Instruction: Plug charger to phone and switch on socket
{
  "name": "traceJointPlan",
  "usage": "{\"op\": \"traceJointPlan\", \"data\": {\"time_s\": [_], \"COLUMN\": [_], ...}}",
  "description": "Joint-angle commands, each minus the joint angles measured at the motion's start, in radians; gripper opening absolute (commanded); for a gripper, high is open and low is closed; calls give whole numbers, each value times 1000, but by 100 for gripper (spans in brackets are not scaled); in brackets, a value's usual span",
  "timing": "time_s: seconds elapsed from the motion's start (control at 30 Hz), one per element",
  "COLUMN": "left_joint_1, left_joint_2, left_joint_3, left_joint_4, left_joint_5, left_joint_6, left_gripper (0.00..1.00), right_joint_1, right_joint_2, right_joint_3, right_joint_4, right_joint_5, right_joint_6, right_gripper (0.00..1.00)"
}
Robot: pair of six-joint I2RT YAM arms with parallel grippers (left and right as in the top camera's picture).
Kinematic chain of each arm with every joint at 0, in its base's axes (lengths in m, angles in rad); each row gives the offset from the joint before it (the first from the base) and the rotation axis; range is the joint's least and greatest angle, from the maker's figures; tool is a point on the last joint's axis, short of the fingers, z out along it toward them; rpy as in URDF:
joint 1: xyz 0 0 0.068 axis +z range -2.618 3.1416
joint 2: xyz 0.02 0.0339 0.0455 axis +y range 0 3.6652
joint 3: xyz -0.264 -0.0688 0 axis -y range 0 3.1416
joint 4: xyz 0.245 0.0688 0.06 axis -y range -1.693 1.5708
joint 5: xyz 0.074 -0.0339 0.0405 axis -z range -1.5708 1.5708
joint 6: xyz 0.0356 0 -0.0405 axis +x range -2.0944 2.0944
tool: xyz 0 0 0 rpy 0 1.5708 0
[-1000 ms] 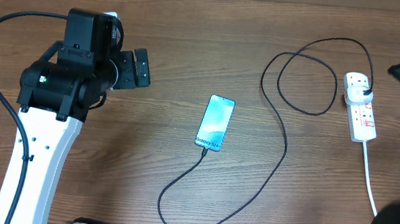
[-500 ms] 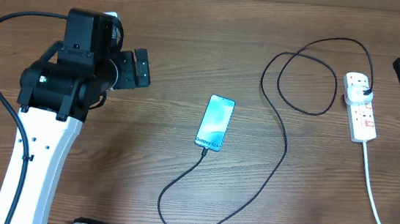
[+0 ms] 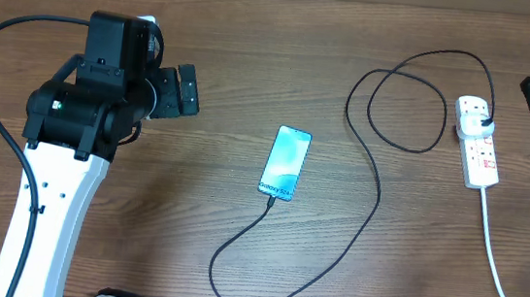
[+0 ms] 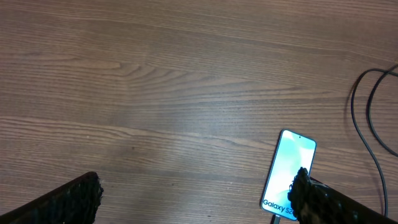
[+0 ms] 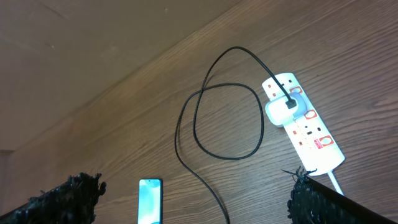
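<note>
Left gripper point(image 4: 196, 180) is released: we see its fingers spread wide, nothing between them, over the wooden table point(image 3: 189, 229) left of the phone point(image 3: 285, 163). Right gripper point(image 5: 194, 179) is likewise released and empty, near the socket point(image 3: 477, 142) at the table's right side. We find the phone flat mid-table, screen lit. The charger point(image 3: 379, 191) runs from the phone's lower edge in loops to an outlet on the socket. Switch position: we cannot tell.
</note>
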Motion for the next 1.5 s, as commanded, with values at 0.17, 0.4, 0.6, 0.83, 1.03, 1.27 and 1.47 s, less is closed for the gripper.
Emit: {"op": "traceJointPlan", "data": {"time_s": [0.17, 0.4, 0.6, 0.83, 1.03, 1.27, 1.47], "left_joint_1": [0, 0, 0, 0, 0, 0, 0], "left_joint_2": [3, 0, -53, -235, -438, -705, -953], "left_joint_3": [6, 5, -62, -323, -599, -891, -1148], "left_joint_4": [-12, -37, -2, 220, 470, 826, 1142], "left_joint_5": [-12, -9, -79, -84, -84, -84, -84], "left_joint_6": [19, 19, 19, 19, 19, 18, 19], "left_gripper": [100, 100, 100, 100, 100, 100, 100], "right_joint_1": [1, 1, 1, 1, 1, 1, 1], "right_joint_2": [-1, -1, -1, -1, -1, -1, -1], "right_joint_3": [7, 7, 7, 7, 7, 7, 7], "right_joint_4": [-1, -1, -1, -1, -1, -1, -1], "right_joint_5": [1, 1, 1, 1, 1, 1, 1], "right_joint_6": [-5, -5, -5, -5, -5, -5, -5], "right_gripper": [100, 100, 100, 100, 100, 100, 100]}}
